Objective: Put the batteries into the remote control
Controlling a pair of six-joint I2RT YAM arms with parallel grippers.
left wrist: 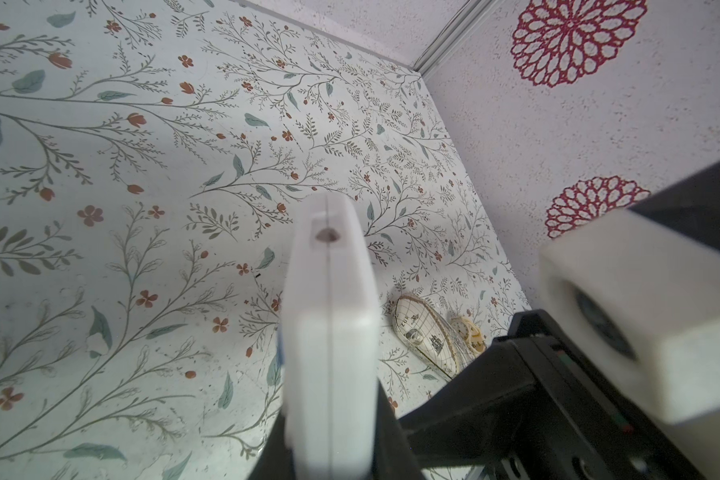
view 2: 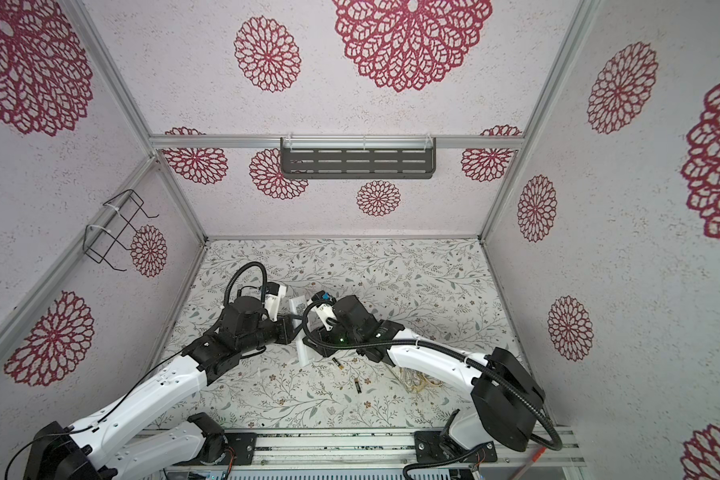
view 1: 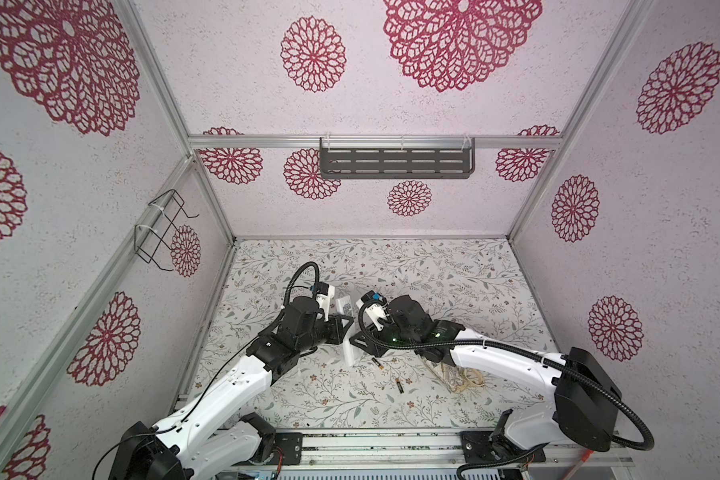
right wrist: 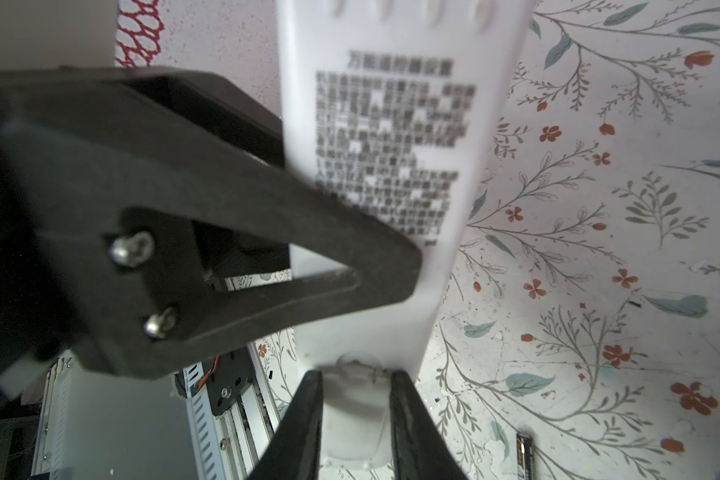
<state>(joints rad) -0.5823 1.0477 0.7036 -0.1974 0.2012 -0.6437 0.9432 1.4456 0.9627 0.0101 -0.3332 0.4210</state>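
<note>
I hold the remote [right wrist: 391, 124] with both grippers over the middle of the table [view 1: 454, 282].
My left gripper [left wrist: 329, 432] is clamped across its broad faces partway along. My right gripper [right wrist: 356, 399] pinches the end beyond the sticker [right wrist: 391, 145], one finger pressed on each side. To the right, both cells lie loose on the table: one battery [view 1: 377, 364] just beside the remote's end, the second battery [view 1: 399, 386] nearer the front edge. A pouch [view 1: 454, 376] lies under my right arm.
</note>
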